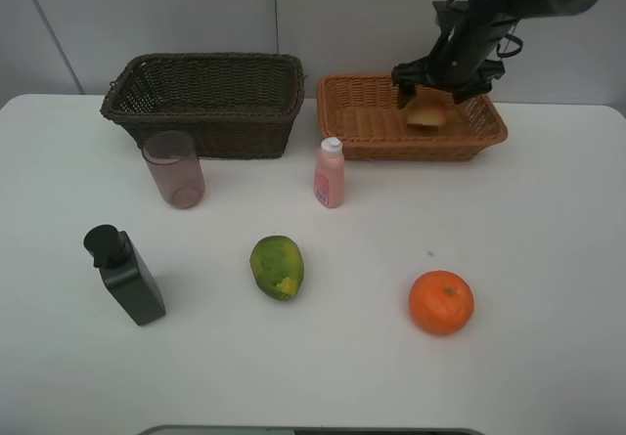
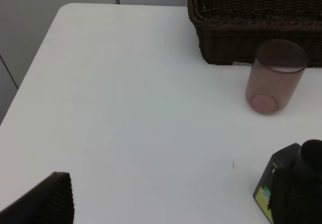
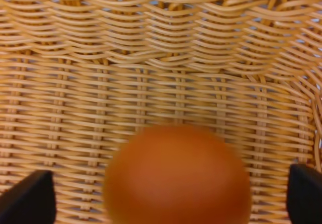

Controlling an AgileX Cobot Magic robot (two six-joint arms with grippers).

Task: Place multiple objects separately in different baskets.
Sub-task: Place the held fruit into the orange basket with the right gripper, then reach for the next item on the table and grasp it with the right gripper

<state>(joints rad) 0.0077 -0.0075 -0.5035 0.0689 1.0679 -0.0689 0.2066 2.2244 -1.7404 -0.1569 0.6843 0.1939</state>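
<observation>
My right gripper [image 1: 430, 88] hangs open over the orange-tan basket [image 1: 411, 147]. The bread bun [image 1: 426, 114] lies in that basket between the fingers; in the right wrist view the bun [image 3: 176, 176] shows gaps to both fingertips [image 3: 27, 199]. The dark brown basket [image 1: 205, 59] stands to the left. In front of the baskets are the pinkish cup [image 1: 174, 169] and the pink white-capped bottle [image 1: 330, 173]. Nearer the front sit the black bottle [image 1: 125, 276], the green-yellow papaya-like fruit [image 1: 277, 267] and the orange [image 1: 441, 302]. My left gripper [image 2: 161, 211] is open and empty, above the table's left part.
The white table [image 1: 548, 239] ends at a wall behind the baskets. In the left wrist view the cup [image 2: 274, 78] stands just in front of the dark basket [image 2: 251, 27], with the black bottle [image 2: 294, 183] closer to the camera.
</observation>
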